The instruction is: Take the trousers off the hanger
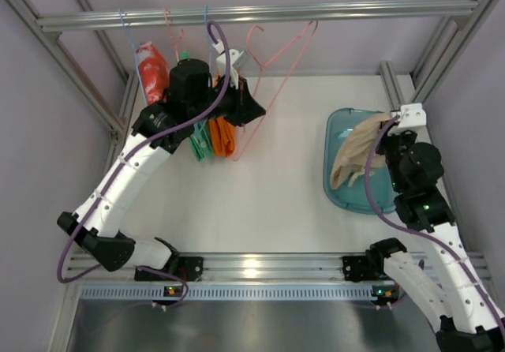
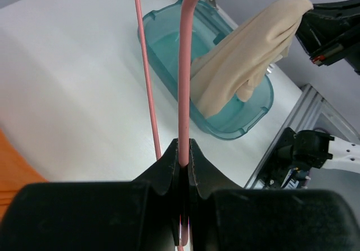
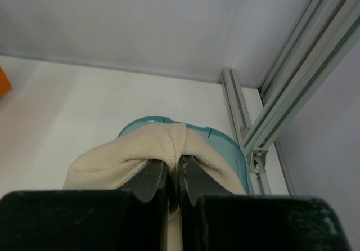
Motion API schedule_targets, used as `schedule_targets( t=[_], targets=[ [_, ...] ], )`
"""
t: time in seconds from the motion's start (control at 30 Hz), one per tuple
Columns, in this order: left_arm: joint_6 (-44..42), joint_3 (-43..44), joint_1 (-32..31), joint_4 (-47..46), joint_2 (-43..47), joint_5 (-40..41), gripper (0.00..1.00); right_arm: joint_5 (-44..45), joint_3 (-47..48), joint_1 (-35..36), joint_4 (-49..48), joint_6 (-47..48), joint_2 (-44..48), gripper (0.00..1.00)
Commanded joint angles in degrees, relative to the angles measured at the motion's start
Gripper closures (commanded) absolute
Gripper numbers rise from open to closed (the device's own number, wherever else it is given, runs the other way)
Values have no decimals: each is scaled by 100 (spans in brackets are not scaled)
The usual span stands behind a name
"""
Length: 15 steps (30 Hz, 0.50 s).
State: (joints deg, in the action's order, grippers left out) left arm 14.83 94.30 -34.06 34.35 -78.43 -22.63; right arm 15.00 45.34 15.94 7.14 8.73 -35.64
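Two pairs of trousers are in view, one per side. The beige pair (image 1: 353,153) is pinched at its top fold by the right hand (image 3: 179,172), whose fingers are closed tight on the cloth. It hangs with its long axis straight down, and its lower end reaches into the one teal tub (image 1: 347,198) directly beneath. Letting go over that tub looks like the next move, and it depends on the cloth being plumb above the tub.

The orange pair (image 1: 224,137) hangs left of the centre of the bench (image 1: 284,202), just under the left hand (image 2: 184,155), long axis also downward, touching one green cloth (image 1: 200,143). The hand hides which hanger carries it. That hand is clamped on the wire of a pink hanger (image 2: 183,65) below the rail (image 1: 316,10). The left arm is far nearer the orange pair.

One red garment (image 1: 148,72) hangs further left. About four hooks sit on the rail, though the exact count is unclear.
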Motion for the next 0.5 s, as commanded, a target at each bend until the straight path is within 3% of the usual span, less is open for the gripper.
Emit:
schedule_targets(
  t=[0.0, 0.2, 0.23, 0.3, 0.33, 0.43, 0.47],
  targets=[
    [-419, 782, -13, 1020, -364, 513, 100, 362, -305, -65, -1195, 181, -215, 100],
    [-271, 923, -21, 1301, -427, 830, 100, 486, -658, -65, -1224, 15, -891, 100],
    [-253, 1002, -21, 1381, -488, 1057, 100, 381, -641, -65, -997, -12, -1119, 95],
    [-174, 1152, -39, 1504, -612, 1234, 100, 188, -545, -74, -732, -187, -1357, 67],
    [-147, 1178, -39, 1522, -620, 1270, 100, 57, -509, -83, -383, -222, -1515, 34],
    [-16, 1275, -30, 1514, -655, 1287, 100, -190, -465, -127, -292, -425, -1420, 1],
    [46, 1362, -39, 1522, -708, 1375, 100, -330, -378, -135, -240, -399, -1394, 1]
  ],
)
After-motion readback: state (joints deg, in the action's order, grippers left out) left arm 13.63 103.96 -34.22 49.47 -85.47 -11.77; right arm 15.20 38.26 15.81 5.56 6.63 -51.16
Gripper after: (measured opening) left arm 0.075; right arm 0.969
